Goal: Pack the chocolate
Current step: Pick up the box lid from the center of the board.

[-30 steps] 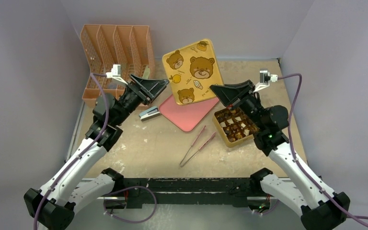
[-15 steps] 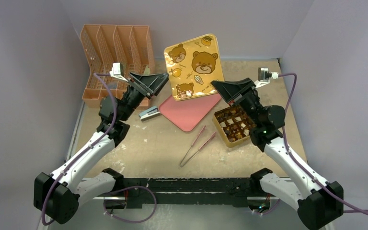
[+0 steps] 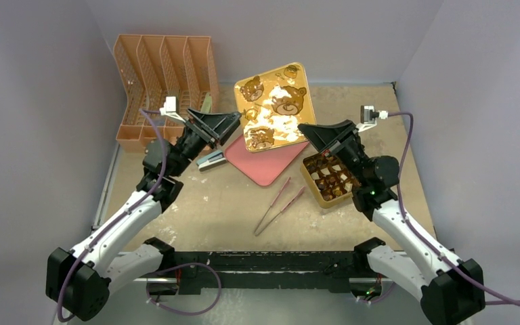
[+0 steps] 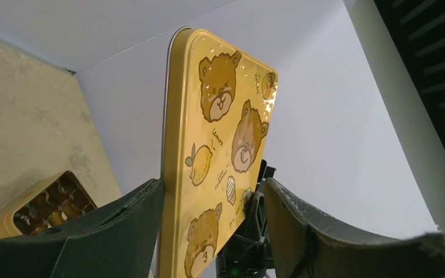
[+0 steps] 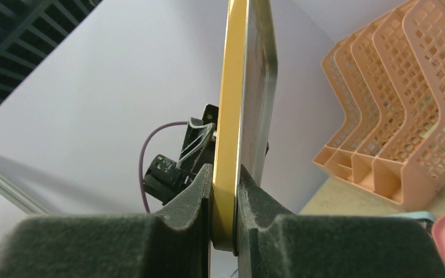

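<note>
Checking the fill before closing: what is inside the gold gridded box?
The box holds chocolate in its grid cells, mostly dark brown, a few pale. The right arm covers its right side, hiding those cells.

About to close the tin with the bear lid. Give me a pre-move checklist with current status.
1. Right end effector clamped on the lid edge: ok.
2. Left end effector gripping the lid: not ok, open, a finger on either side of it.
3. Lid above the gold box: not ok, held up on edge, not over it.
4. Chocolate seated in the box cells: ok where visible; every cell filled, cannot tell.
5. Tongs apart from the box: ok.
</note>
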`<action>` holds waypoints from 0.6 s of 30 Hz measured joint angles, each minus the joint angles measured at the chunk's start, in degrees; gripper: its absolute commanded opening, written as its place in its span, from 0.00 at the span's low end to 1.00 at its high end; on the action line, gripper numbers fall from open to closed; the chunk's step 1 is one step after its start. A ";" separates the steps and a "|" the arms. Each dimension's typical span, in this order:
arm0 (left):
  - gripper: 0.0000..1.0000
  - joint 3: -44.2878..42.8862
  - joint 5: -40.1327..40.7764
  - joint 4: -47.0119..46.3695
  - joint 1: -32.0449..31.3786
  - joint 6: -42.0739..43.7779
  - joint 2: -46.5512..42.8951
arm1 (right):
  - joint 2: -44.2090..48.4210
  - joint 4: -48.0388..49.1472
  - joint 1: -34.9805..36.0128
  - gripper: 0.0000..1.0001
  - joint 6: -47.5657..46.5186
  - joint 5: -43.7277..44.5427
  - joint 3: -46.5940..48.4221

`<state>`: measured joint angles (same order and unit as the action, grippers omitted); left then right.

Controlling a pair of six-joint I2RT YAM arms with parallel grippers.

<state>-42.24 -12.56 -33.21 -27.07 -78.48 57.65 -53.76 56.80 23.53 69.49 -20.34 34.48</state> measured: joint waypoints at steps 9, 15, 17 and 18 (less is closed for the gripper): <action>0.65 2.78 -0.07 -2.29 -0.66 -3.52 1.14 | 3.02 -6.78 0.39 0.00 -3.74 -0.59 0.02; 0.66 1.64 -0.28 2.05 -0.61 -2.32 1.90 | 5.44 -13.40 0.31 0.00 -8.09 0.20 0.79; 0.67 1.07 0.11 5.07 -0.74 -1.33 0.85 | 7.43 -17.73 0.48 0.00 -10.32 0.46 1.84; 0.67 0.96 0.35 6.21 -0.76 -1.03 0.20 | 8.52 -19.78 0.52 0.00 -11.52 0.74 2.49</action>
<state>-41.28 -12.21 -27.00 -27.83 -79.50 57.84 -45.23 37.01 24.05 57.98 -19.59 36.97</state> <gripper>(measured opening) 0.664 0.169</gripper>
